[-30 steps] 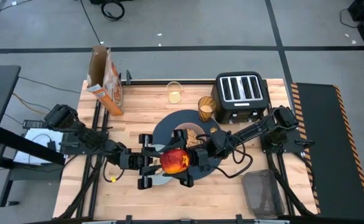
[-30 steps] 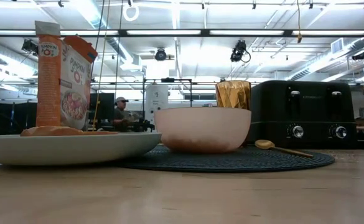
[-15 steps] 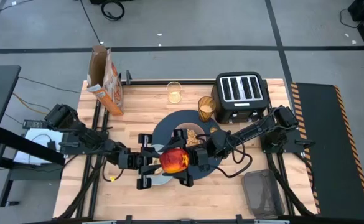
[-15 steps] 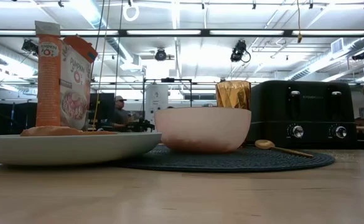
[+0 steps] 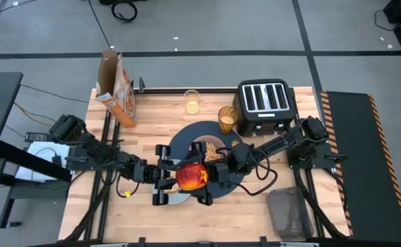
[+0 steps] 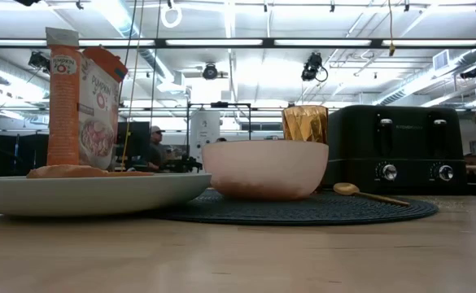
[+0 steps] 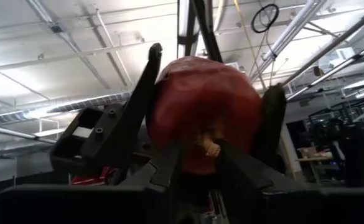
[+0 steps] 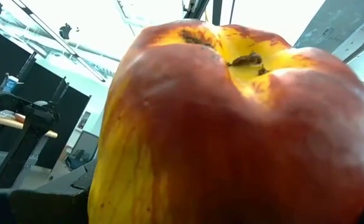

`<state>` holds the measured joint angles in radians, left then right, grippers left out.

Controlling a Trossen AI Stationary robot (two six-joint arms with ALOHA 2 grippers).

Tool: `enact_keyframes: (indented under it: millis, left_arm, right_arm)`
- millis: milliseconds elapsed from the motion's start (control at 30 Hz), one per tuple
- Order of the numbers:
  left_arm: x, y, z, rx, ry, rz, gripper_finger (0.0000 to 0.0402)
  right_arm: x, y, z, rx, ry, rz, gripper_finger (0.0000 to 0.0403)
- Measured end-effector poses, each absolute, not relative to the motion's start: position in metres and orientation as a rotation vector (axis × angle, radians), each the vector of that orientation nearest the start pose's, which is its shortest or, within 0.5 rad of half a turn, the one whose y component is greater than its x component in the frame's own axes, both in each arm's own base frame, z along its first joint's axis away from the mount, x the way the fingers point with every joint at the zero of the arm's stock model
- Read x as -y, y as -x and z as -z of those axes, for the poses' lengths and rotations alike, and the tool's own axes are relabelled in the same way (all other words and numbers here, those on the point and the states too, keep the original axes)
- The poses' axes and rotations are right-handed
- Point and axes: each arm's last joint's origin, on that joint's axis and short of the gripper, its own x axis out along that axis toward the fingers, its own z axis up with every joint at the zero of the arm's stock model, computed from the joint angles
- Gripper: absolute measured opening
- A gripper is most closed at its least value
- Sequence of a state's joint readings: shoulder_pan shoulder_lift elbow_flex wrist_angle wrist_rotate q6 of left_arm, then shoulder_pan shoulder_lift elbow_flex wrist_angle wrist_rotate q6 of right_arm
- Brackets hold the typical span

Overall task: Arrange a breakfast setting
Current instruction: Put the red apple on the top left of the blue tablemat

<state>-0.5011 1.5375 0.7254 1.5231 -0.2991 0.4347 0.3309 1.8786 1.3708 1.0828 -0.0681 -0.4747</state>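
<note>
The apple (image 5: 193, 176) sat between both grippers, above the plate (image 6: 91, 194). The right gripper (image 5: 210, 177) held its wide sides. The left gripper (image 5: 166, 177) had narrower jaws at the other side; I cannot tell if they pinched. It looked firm, round, slippery, so hold the middle.

Two dark jointed arms with black looping cables and angular black fingers (image 7: 141, 106).
</note>
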Motion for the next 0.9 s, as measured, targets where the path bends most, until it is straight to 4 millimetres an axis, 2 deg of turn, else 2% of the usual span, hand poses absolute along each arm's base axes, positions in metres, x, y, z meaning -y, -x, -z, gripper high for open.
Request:
enact_keyframes:
  millis: [900]
  left_arm:
    - [0.1322,-0.2628,-0.2948,0.714,-0.138,0.067,0.0069]
  right_arm:
    - [-0.1388,-0.4012,-0.3408,0.646,0.377,-0.228,0.0329]
